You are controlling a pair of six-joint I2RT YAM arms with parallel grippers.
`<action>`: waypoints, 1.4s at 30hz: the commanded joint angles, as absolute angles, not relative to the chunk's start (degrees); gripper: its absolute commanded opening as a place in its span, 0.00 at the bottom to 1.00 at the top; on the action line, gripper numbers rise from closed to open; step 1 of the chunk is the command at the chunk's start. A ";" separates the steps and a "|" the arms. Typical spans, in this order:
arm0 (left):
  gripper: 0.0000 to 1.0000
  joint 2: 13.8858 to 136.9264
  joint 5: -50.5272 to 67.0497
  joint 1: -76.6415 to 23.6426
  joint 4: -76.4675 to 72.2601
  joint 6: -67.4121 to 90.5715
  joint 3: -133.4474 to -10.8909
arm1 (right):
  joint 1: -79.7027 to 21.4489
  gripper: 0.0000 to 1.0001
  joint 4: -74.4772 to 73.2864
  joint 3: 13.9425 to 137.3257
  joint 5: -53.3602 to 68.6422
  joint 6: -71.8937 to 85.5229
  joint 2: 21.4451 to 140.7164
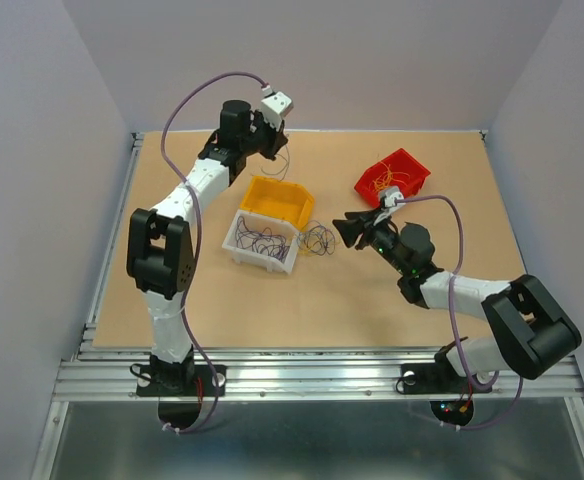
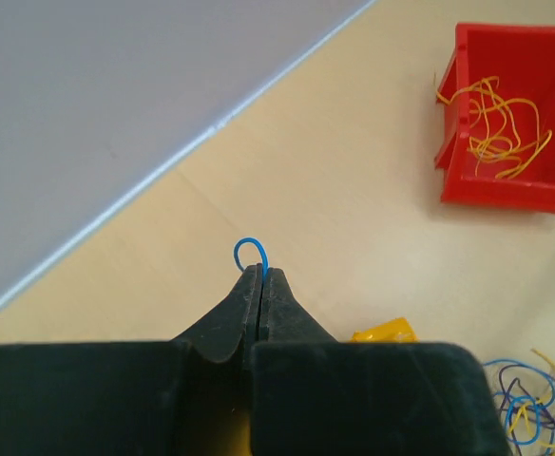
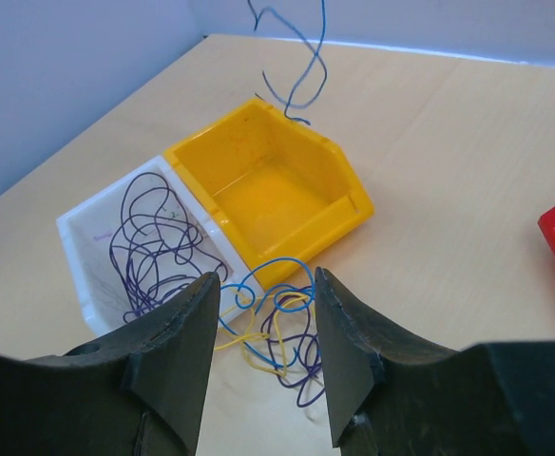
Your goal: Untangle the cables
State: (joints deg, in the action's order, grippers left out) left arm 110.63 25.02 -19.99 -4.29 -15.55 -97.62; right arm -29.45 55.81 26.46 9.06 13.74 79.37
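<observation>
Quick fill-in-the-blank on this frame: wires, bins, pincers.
1. The wire pinched in the left pincer is ___.
2. The wires in the red bin are ___.
3. The bin holding purple wires is ___.
4. The right pincer, by the tangle, is ___.

Missing words: blue; yellow; white; open.

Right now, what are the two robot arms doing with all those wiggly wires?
They are pulling tangled wires apart. The left arm's fingers are pinched shut on a blue wire, holding it up near the yellow bin. The right arm's fingers are open above the tangled clump lying on the table beside the bins. Purple wires lie in the white bin and yellow wires in the red bin.
</observation>
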 commanded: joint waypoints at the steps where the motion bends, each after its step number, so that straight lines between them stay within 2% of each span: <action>1: 0.00 109.60 31.72 -19.17 -8.70 -16.08 -95.37 | -29.88 0.50 60.56 24.61 5.10 13.62 77.08; 10: 0.00 102.66 34.90 -16.52 -23.72 -11.07 -80.25 | -29.79 0.50 61.00 24.35 5.27 13.80 77.08; 26: 0.00 95.54 34.37 -16.61 -20.21 -9.58 -87.10 | -29.88 0.50 61.61 24.87 6.33 14.15 78.22; 42: 0.00 94.57 39.55 -16.61 -26.36 -4.49 -75.42 | -29.88 0.49 61.79 24.78 6.42 14.15 78.13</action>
State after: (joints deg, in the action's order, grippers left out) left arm 96.25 37.28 -16.51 -21.06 -6.85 -77.54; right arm -29.45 57.52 25.34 6.44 13.93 78.35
